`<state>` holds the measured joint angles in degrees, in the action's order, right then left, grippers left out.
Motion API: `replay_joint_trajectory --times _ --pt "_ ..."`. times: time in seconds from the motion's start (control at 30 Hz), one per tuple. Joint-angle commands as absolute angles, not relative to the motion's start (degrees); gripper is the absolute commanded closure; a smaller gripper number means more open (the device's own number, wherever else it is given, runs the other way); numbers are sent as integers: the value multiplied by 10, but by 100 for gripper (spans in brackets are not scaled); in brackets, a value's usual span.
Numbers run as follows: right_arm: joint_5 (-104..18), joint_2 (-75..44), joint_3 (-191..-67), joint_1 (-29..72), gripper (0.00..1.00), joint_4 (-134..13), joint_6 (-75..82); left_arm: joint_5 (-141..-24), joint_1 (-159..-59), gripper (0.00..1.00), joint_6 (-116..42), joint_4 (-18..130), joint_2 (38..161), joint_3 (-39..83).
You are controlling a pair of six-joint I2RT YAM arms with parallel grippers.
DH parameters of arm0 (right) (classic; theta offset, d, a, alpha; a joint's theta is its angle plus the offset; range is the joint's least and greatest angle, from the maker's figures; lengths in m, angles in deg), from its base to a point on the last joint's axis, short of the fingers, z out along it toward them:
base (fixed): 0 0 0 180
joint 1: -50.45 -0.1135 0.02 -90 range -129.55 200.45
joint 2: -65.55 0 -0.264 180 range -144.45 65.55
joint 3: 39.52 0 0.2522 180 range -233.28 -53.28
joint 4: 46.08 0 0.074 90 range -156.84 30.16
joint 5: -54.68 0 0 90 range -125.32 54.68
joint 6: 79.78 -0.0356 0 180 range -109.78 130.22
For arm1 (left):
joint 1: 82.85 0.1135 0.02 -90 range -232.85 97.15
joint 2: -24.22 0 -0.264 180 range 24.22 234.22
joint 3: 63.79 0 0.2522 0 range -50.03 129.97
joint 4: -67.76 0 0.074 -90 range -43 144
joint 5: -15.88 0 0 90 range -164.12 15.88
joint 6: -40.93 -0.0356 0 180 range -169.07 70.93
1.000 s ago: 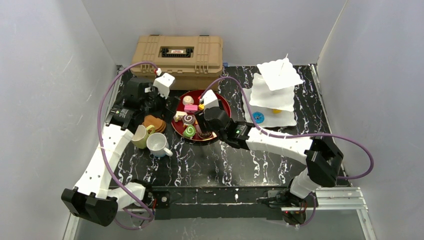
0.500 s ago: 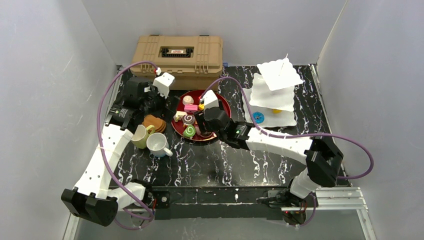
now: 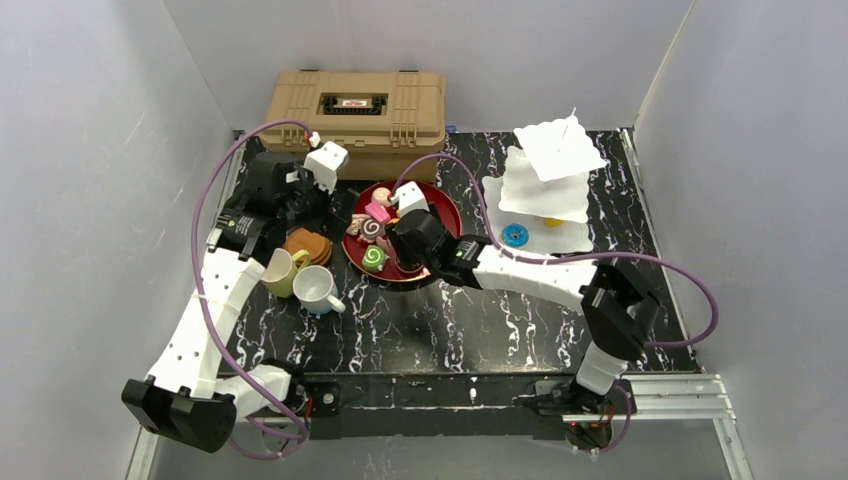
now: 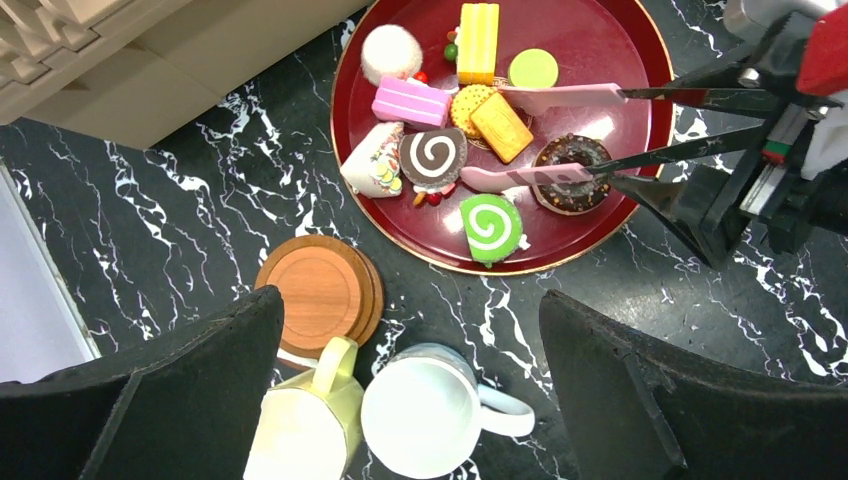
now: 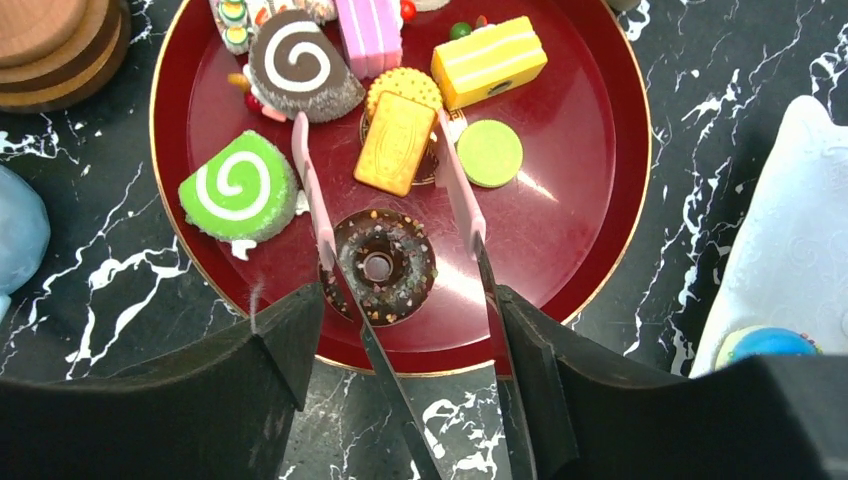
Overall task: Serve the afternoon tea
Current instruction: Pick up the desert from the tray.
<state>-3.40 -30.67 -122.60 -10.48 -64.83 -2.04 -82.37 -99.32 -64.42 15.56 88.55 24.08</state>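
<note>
The red tray [image 5: 600,250] carries the pastries: a chocolate donut [image 5: 380,265], a green swirl roll [image 5: 238,187], a brown swirl roll [image 5: 300,65], a tan biscuit [image 5: 397,140] and a yellow cake slice [image 5: 488,60]. My right gripper [image 5: 405,300] is shut on metal tongs [image 5: 460,195]. Their pink tips stand apart on either side of the biscuit, just beyond the donut. My left gripper [image 4: 408,300] hangs open above the white mug [image 4: 425,425], the pale yellow mug [image 4: 300,435] and the stacked brown coasters [image 4: 318,295].
A tan toolbox [image 3: 355,105] stands at the back behind the tray. A white tiered stand [image 3: 550,175] is at the back right, with a blue donut [image 3: 516,235] on its bottom plate. White walls close in both sides.
My right arm has come down a little, carrying the tongs lower over the tray. The left arm has barely moved.
</note>
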Motion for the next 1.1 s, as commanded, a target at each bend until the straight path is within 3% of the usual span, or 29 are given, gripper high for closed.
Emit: replay_joint_trajectory --times 0.0,0.2,0.43,0.6,1.07 --pt "-60 -316 -1275 -94 35 -689 -30 -837 -986 2 -638 155 881 259" --pt "-107 -295 -1276 -70 58 -706 -48 -844 -985 2 -634 155 882 259" --pt "-125 -285 -1277 -64 59 -718 -40 -851 -985 2 -630 153 882 258" --pt "-132 -293 -1282 -60 71 -720 -37 -852 -985 2 -629 152 880 257" --pt "-91 -220 -1344 -51 78 -762 12 -850 -984 2 -630 151 871 257"
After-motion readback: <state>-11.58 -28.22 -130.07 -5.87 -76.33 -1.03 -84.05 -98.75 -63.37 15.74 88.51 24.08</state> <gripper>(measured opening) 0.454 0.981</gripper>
